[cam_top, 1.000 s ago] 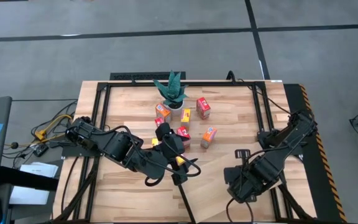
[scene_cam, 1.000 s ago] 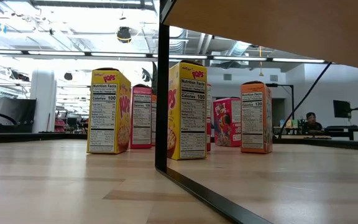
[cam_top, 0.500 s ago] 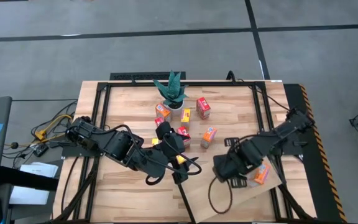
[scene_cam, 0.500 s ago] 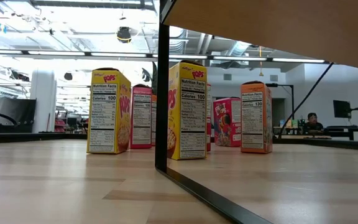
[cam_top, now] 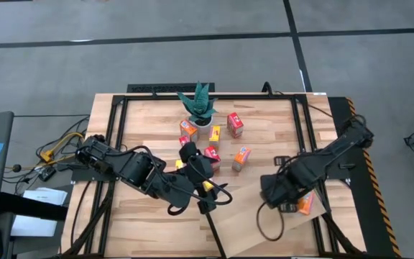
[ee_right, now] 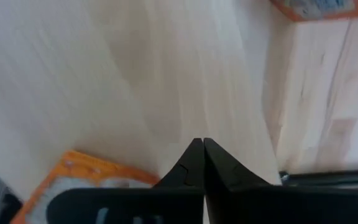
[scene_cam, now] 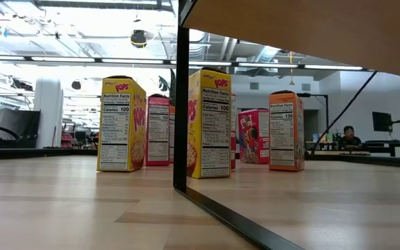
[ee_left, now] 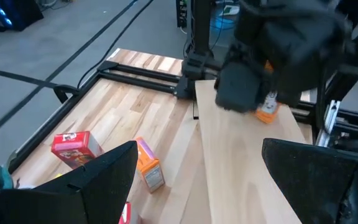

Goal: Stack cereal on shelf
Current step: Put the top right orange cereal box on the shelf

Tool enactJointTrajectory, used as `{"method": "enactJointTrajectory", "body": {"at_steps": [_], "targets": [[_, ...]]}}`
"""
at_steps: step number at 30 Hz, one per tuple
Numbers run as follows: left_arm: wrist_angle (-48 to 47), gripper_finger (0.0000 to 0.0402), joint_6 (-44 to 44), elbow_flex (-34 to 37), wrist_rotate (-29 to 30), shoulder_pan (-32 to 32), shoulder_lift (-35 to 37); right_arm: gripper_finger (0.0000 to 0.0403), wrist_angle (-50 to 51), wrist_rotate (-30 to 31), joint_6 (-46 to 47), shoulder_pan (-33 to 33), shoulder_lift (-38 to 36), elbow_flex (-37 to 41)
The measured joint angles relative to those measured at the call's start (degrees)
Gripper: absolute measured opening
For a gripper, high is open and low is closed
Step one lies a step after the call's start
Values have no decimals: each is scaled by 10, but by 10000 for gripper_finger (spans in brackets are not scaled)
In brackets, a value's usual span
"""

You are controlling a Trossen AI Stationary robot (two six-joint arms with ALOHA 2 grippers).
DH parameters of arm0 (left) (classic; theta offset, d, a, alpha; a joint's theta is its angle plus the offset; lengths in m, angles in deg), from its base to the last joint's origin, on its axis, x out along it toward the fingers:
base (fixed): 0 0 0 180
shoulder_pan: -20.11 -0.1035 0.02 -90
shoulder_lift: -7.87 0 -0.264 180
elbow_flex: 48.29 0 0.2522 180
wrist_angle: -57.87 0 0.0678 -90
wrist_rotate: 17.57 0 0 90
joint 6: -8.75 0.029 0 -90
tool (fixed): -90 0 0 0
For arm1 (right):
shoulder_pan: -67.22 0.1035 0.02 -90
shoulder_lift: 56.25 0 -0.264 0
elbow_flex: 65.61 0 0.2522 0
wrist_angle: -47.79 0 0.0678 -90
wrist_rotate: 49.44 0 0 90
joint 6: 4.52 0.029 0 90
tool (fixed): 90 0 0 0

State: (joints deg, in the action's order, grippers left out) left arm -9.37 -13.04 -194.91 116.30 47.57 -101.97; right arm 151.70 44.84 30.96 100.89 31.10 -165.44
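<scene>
High view: my left claw (cam_top: 205, 193) sits near the counter (cam_top: 142, 133) middle, fingers apart, holding nothing. A dark-edged board, the shelf (cam_top: 243, 223), runs from just by it toward the near right corner. My right claw (cam_top: 287, 203) is over that shelf, fingers together, empty. An orange box (cam_top: 304, 202) lies on the shelf just beside it; I can't tell if they touch.

Rest of the cereal stands in a cluster mid-counter near the plant (cam_top: 200, 104): a red box (cam_top: 235, 124) on the right side, an orange one (cam_top: 241, 158) nearest the shelf, others partly hidden behind my left arm.

Left wrist view: my 2 fingers (ee_left: 98, 180) spread wide, shelf (ee_left: 241, 168) between and ahead, right arm hanging over its far end with the orange box (ee_left: 267, 107) beside it. A red box (ee_left: 76, 148) and an orange box (ee_left: 148, 163) are on the counter off to the side.

Right wrist view: fingertips pressed shut over pale wood (ee_right: 135, 81), orange box (ee_right: 82, 180) close by.

Low view: shelf edge (scene_cam: 180, 104) cuts upright through frame, yellow boxes (scene_cam: 120, 125) standing behind. A person (scene_cam: 348, 136) sits far back in the room.
</scene>
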Motion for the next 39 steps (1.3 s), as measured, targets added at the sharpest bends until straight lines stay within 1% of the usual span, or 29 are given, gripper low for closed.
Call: {"method": "enactJointTrajectory", "body": {"at_steps": [4, 9, 11, 13, 16, 18, 21, 26, 27, 29, 32, 36, 39], "targets": [[2, 336, 12, 0, 1, -9, 0, 30, -2, 0, 39, -6, -26, 3], [2, 336, 12, 0, -3, -22, 0, 13, 0, 2, 61, -6, -33, 3], [2, 336, 11, 0, -4, -26, 0, 7, -1, 10, 46, -7, -29, 4], [2, 336, 12, 0, -5, -29, 0, 6, -7, 31, 19, -16, -23, 3], [2, 336, 12, 0, -5, -30, 0, 17, -24, 62, -27, -35, -8, 4], [1, 336, 11, 0, -5, -30, 0, 27, -39, 82, -32, -45, -3, 3], [0, 336, 11, 0, -6, -30, 0, 31, -36, 90, 21, -45, 0, 3], [0, 336, 11, 0, -15, -29, 0, 10, 0, 76, 166, -44, -1, 3], [0, 336, 11, 0, -15, -29, 0, 7, -1, 74, 183, -45, -1, 4], [0, 336, 11, 0, -15, -29, 0, 6, -2, 48, 214, -45, -1, 8], [0, 336, 11, 0, -15, -30, 0, 17, -5, 9, 263, -35, -2, 23], [0, 336, 11, 0, -14, -30, 0, 35, -2, 4, 308, -4, -1, 54], [0, 336, 15, 0, -14, -30, 0, 33, -1, -13, 326, 14, -1, 71]]}}
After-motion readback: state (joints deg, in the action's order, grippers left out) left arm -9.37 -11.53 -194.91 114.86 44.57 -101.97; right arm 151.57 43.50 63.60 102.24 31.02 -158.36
